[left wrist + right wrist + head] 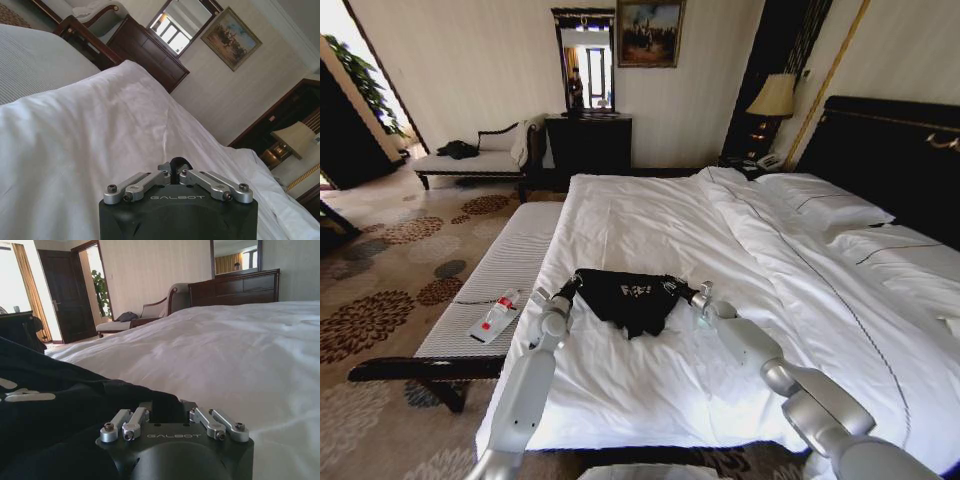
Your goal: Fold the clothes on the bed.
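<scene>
**Inspector A:** Left end effector (571, 284) first. What is its condition?

**Inspector B:** Its fingers are drawn together on the left edge of the black T-shirt (625, 298). In the left wrist view the left end effector (174, 169) has its linkages folded inward, with a small dark fold of fabric pinched at the tips. It sits low over the white sheet.

**Inspector A:** And the right end effector (691, 291)?

**Inspector B:** Still closing on the T-shirt's right edge. In the right wrist view the right end effector (167, 407) has black cloth bunched directly between its tips, and the T-shirt (60, 410) spreads away from it across the sheet.

**Inspector A:** Location of the garment?

**Inspector B:** On the bed (650, 390), toward the foot end, between the two end effectors. Its top edge is fairly straight between them; the lower part narrows to a point toward the robot. Small white lettering shows on the chest. Whether the cloth is raised clear of the sheet, I cannot tell.

**Inspector A:** Surroundings?

**Inspector B:** A striped bench (505, 280) stands just beside the bed on the robot's left, with a bottle (496, 315) lying on it. Pillows (820, 200) lie at the bed's far end, against the dark headboard (895, 150).
</scene>
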Tool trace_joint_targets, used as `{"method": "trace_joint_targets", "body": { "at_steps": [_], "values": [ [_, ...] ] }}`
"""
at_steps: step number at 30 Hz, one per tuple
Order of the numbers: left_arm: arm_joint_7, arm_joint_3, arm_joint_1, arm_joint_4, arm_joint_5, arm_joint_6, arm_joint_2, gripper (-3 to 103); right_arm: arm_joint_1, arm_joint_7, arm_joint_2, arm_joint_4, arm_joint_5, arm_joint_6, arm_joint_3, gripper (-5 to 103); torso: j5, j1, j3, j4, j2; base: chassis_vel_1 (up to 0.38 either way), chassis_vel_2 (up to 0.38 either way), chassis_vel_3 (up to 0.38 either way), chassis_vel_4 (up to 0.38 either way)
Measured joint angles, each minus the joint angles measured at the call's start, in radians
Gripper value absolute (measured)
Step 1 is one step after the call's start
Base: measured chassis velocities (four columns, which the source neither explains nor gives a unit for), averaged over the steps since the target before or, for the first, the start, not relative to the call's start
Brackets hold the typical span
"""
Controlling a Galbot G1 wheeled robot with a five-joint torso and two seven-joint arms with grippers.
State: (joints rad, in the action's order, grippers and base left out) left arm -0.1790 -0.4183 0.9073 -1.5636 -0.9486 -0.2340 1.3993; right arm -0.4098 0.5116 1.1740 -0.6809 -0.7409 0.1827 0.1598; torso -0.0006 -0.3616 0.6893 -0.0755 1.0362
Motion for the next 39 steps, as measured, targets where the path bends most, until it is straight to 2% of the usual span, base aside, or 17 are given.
{"method": "trace_joint_targets", "body": {
  "at_steps": [1, 3, 5, 8, 11, 18, 21, 22, 25, 27, 29, 30, 35, 39],
  "values": [
    [0.000, 0.000, 0.000, 0.000, 0.000, 0.000, 0.000, 2, 0.000, 0.000, 0.000, 0.000, 0.000, 0.000, 0.000, 33, 0.0000, 0.000, 0.000, 0.0000, 0.000, 0.000, 0.000, 0.000, 0.000],
    [-0.001, -0.002, 0.002, -0.003, -0.001, 0.000, 0.000, 2, -0.004, 0.000, -0.002, -0.001, 0.017, 0.005, 0.000, 22, 0.0000, 0.000, 0.000, -0.0001, 0.000, 0.000, 0.000, 0.000, 0.000],
    [-0.001, -0.002, 0.002, -0.004, -0.001, 0.000, -0.001, 2, -0.005, 0.000, -0.003, -0.002, 0.021, 0.008, -0.001, 22, 0.0000, 0.000, 0.000, -0.0001, 0.000, 0.000, 0.000, 0.000, 0.000],
    [-0.002, -0.006, 0.002, -0.008, -0.006, 0.000, -0.006, 2, -0.017, -0.001, -0.008, -0.016, 0.025, 0.027, -0.013, 7, 0.0000, 0.000, 0.000, -0.0001, 0.000, 0.000, 0.000, 0.000, 0.000],
    [-0.004, -0.008, 0.000, -0.013, -0.015, 0.001, -0.013, 2, -0.031, -0.004, -0.015, -0.036, 0.026, 0.042, -0.028, 1, 0.0001, 0.000, 0.000, 0.0000, 0.000, 0.000, 0.000, 0.000, 0.000],
    [-0.010, -0.008, -0.009, -0.034, -0.039, 0.008, -0.033, 2, -0.069, -0.068, -0.042, -0.119, 0.058, 0.088, -0.108, 0, 0.0001, 0.000, 0.000, -0.0001, 0.000, 0.000, 0.000, 0.000, 0.000],
    [-0.015, -0.008, -0.016, -0.066, -0.056, 0.015, -0.065, 2, -0.110, -0.148, -0.088, -0.257, 0.063, 0.094, -0.169, 0, 0.0000, 0.000, 0.000, 0.0002, 0.000, 0.000, 0.000, 0.000, 0.000],
    [-0.015, -0.008, -0.016, -0.066, -0.056, 0.015, -0.065, 2, -0.110, -0.148, -0.088, -0.257, 0.063, 0.094, -0.169, 0, 0.0000, 0.000, 0.000, 0.0002, 0.000, 0.000, 0.000, 0.000, 0.000],
    [-0.017, -0.008, -0.026, -0.111, -0.066, 0.022, -0.117, 2, -0.158, -0.233, -0.143, -0.437, 0.057, 0.093, -0.224, 0, 0.0003, 0.000, 0.000, -0.0003, 0.000, 0.000, 0.000, 0.000, 0.000],
    [-0.017, -0.008, -0.029, -0.128, -0.068, 0.026, -0.136, 2, -0.171, -0.251, -0.159, -0.490, 0.053, 0.092, -0.238, 0, 0.0000, 0.000, 0.000, -0.0001, 0.000, 0.000, 0.000, 0.000, 0.000],
    [-0.017, -0.008, -0.035, -0.180, -0.068, 0.034, -0.187, 2, -0.209, -0.292, -0.202, -0.637, 0.036, 0.087, -0.272, 0, 0.0000, 0.000, 0.000, 0.0001, 0.000, 0.000, 0.000, 0.000, 0.000],
    [-0.017, -0.008, -0.035, -0.180, -0.068, 0.034, -0.187, 2, -0.209, -0.292, -0.202, -0.637, 0.036, 0.087, -0.272, 0, 0.0000, 0.000, 0.000, 0.0001, 0.000, 0.000, 0.000, 0.000, 0.000],
    [-0.010, -0.019, -0.035, -0.289, -0.059, 0.042, -0.285, 2, -0.268, -0.333, -0.288, -0.841, -0.013, 0.076, -0.321, 0, 0.0001, 0.000, 0.000, -0.0001, 0.000, 0.000, 0.000, 0.000, 0.000],
    [-0.007, -0.032, -0.032, -0.333, -0.058, 0.043, -0.318, 2, -0.288, -0.337, -0.326, -0.925, -0.031, 0.071, -0.342, 0, 0.0000, 0.000, 0.000, 0.0000, 0.000, 0.000, 0.000, 0.000, 0.000]
  ]
}}
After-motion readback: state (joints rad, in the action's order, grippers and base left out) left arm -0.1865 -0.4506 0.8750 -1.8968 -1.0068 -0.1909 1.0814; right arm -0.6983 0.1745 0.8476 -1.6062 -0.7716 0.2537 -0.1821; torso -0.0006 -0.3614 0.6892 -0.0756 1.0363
